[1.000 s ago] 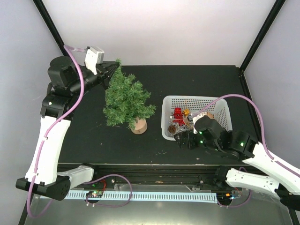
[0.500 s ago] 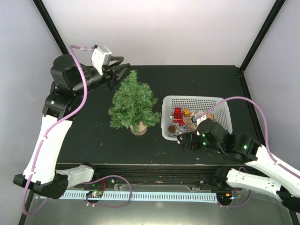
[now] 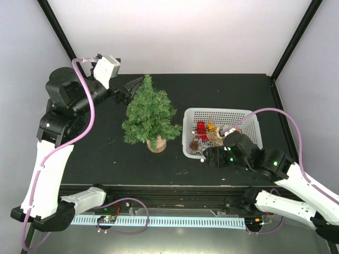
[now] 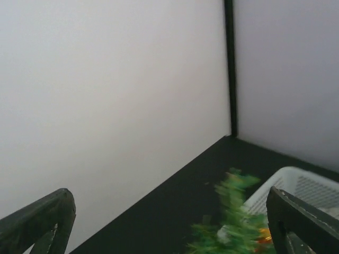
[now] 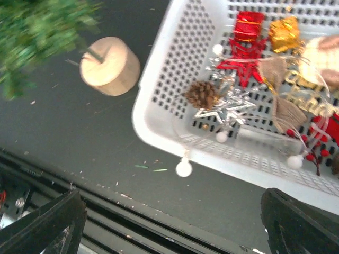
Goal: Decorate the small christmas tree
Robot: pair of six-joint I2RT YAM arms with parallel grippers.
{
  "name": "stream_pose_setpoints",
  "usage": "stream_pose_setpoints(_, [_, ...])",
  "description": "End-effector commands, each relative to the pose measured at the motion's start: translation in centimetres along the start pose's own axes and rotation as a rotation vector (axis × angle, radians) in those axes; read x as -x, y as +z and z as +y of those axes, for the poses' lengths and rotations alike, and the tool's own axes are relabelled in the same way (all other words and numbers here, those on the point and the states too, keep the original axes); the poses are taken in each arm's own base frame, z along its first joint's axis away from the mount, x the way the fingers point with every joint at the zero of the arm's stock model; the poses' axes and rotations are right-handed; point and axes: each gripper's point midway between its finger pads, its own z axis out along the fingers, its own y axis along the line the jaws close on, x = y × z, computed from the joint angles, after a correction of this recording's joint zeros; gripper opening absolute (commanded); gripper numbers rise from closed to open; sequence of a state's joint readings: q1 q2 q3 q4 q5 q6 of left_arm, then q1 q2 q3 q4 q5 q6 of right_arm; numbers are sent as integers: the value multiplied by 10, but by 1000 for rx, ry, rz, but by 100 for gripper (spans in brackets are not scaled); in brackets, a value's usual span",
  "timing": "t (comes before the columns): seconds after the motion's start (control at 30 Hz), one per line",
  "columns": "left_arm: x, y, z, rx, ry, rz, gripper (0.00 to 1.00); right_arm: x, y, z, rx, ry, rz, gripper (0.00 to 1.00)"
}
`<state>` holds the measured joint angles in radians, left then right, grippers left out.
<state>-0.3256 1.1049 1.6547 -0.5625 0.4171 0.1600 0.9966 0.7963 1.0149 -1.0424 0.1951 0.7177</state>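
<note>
The small christmas tree (image 3: 149, 112) stood upright on its wooden stump (image 3: 157, 142) on the black counter (image 3: 106, 153), just to the left of a white basket (image 3: 222, 111) that held a pine cone (image 5: 201, 94) and a silver star (image 5: 225, 106) among other ornaments. The left hand (image 3: 134, 91) was close beside the top of the tree, its 2 fingers spread wide with nothing between them. The right hand (image 3: 211, 157) hung over the near rim of the basket, also wide open and empty.
</note>
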Motion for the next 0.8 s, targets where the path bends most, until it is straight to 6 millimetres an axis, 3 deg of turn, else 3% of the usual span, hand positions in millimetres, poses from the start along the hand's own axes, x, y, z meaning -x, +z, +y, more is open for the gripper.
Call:
stream_pose_setpoints(0.0, [-25,-18,34,186,69,201,99,-6,14,-31,-107,104,95,89])
stream_pose_setpoints(0.23, [-77,-51,51,212,-78,354,99,11,30,-61,-236,149,164,85])
stream_pose_setpoints(0.43, [-129,-66,42,103,-218,526,99,18,45,-79,-189,206,246,76])
stream_pose_setpoints(0.53, [-159,-69,38,44,-331,639,99,26,45,-75,-148,191,248,67])
stream_pose_setpoints(0.63, [-175,-75,35,15,-418,711,99,21,51,-67,-112,214,284,54])
stream_pose_setpoints(0.7, [-176,-79,22,-60,-427,726,99,16,59,-54,-29,248,300,53])
stream_pose_setpoints(0.77, [-185,-79,22,-47,-447,732,99,14,64,-42,29,229,306,54])
